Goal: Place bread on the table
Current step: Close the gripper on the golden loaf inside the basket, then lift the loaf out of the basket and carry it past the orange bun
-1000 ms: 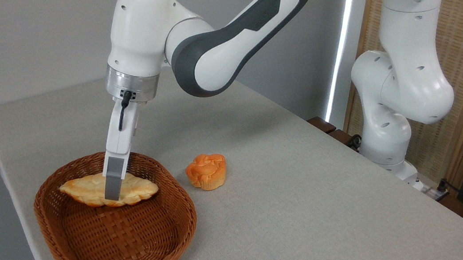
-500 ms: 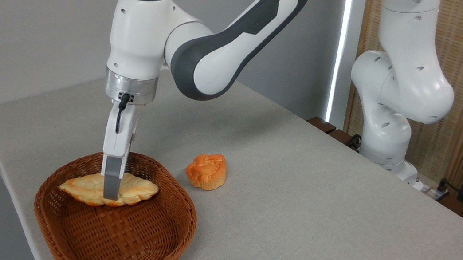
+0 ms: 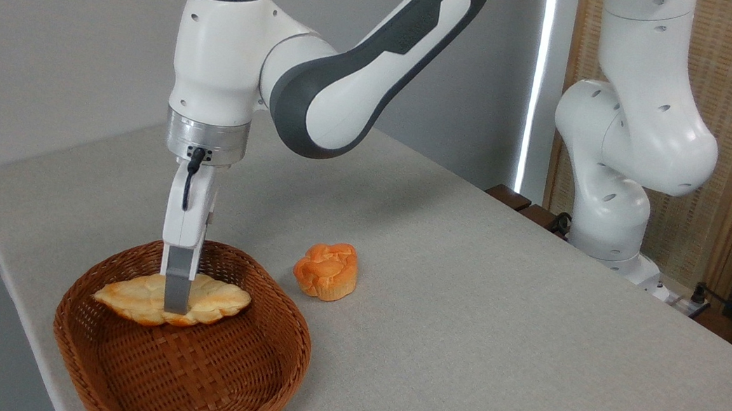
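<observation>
The white robot arm's fingers [image 3: 176, 301] are pointing straight down into the brown woven wicker basket [image 3: 178, 368]. The near grey finger is crossing the middle of the long braided golden-orange bread loaf [image 3: 216, 299], and the far one is hidden behind it. They are closing on the loaf, one on each side. The loaf is sitting in the back part of the basket, its pointed ends sticking out left and right of the fingers. A small round orange muffin-shaped bun [image 3: 327, 270] is lying right of the fingers on the light grey fabric-topped bench [image 3: 499, 322], outside the basket.
</observation>
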Controlling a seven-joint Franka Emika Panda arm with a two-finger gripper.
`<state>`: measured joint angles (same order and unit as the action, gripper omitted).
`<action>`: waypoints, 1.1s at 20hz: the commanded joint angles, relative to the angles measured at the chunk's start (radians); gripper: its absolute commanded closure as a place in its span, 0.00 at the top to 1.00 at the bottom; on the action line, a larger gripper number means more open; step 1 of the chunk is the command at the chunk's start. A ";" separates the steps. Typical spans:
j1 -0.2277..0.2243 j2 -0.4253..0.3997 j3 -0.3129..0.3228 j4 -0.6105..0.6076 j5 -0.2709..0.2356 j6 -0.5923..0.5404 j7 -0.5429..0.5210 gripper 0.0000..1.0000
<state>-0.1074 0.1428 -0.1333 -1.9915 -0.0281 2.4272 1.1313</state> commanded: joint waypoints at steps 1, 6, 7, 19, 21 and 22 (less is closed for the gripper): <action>0.005 -0.002 -0.003 -0.004 0.014 0.021 0.010 0.46; 0.005 -0.014 -0.002 -0.001 0.007 0.021 0.008 0.42; 0.005 -0.022 0.003 0.000 0.002 0.021 0.004 0.42; 0.014 -0.310 0.118 -0.007 -0.170 -0.327 0.007 0.39; 0.005 -0.403 0.167 -0.064 -0.167 -0.442 0.005 0.39; 0.002 -0.457 0.187 -0.111 -0.167 -0.476 -0.011 0.39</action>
<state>-0.0886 -0.1556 -0.0128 -1.9837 -0.1767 2.0649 1.1279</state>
